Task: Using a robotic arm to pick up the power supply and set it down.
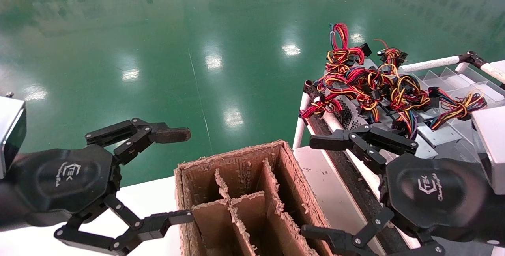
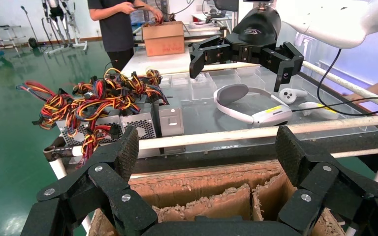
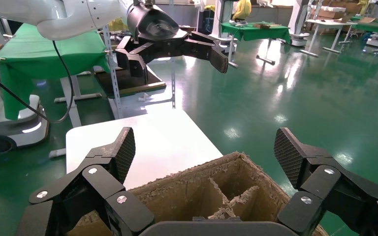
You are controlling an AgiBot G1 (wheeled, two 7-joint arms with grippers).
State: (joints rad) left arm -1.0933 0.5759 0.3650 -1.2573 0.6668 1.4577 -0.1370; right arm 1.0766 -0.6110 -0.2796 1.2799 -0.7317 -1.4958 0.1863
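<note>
The power supply (image 2: pixel 170 119), a slim grey metal box, stands on edge on the cart at the end of a row of similar boxes. Knotted red, yellow and orange wires (image 1: pixel 371 82) with black connectors lie over the row. My right gripper (image 1: pixel 315 187), on the robotic arm, hangs open and empty above the gap between the cart and a cardboard box, short of the power supply. In its own view the right gripper (image 3: pixel 206 147) has its jaws spread wide. My left gripper (image 1: pixel 179 176) is also open and empty, over the cardboard box's left side.
A worn cardboard box (image 1: pixel 236 157) with dividers stands on a white table (image 1: pixel 154 197). Grille-sided grey boxes (image 2: pixel 142 127) sit beside the power supply. The cart's white rail (image 2: pixel 256 132) runs in front of them. A white headset (image 2: pixel 251 105) lies on the cart. A person (image 2: pixel 118 24) stands behind.
</note>
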